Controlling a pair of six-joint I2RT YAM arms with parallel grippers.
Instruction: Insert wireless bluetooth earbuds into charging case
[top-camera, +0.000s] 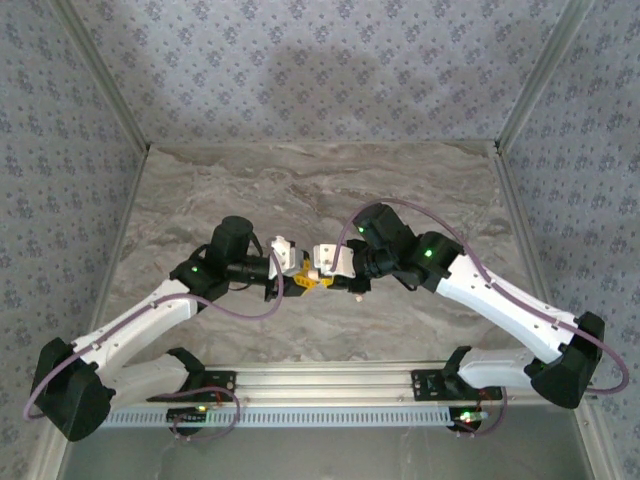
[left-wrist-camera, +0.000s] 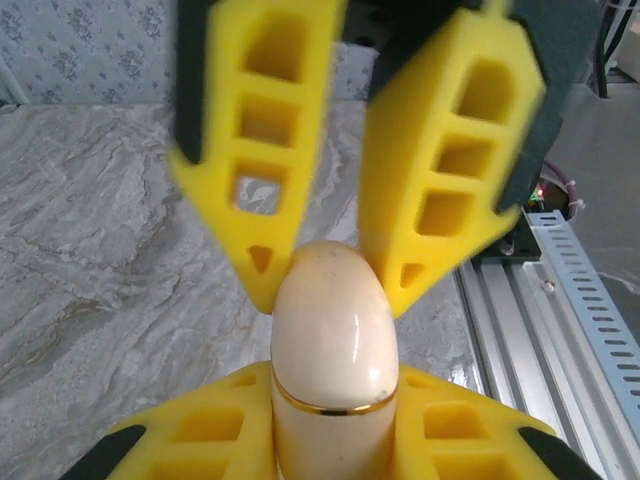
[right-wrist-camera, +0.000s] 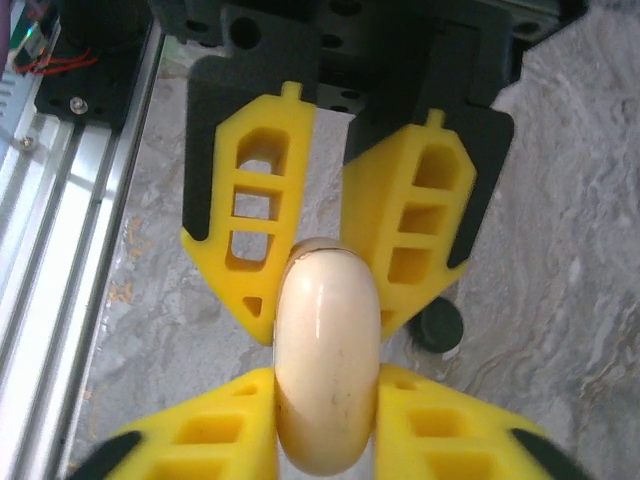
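The case (left-wrist-camera: 330, 340) is up in the air over the middle of the table (top-camera: 300, 190), pinched from both ends where my two arms meet nose to nose. It is a pale cream, rounded thing with a thin gold band around it. That band looks like the seam of the lid, and the lid looks closed.

My left gripper (left-wrist-camera: 335, 395) has the case between its yellow fingers, both of them pressed against its sides, so I read that as a grasp. My right gripper (right-wrist-camera: 328, 395) comes in from the opposite side. Its fingers also lie against both flanks of the case with no gap I can make out, so I take it to be gripping too.

As for progress, I judge the case secured and lifted but not opened. With the lid shut I cannot tell whether the earbuds are already inside. If they are not, nearly all the real work is left: freeing one arm, opening the lid, fetching each earbud and seating it.

On the table below, the right wrist view shows a small black round thing (right-wrist-camera: 440, 326) lying just beyond the grippers, well clear of the case.
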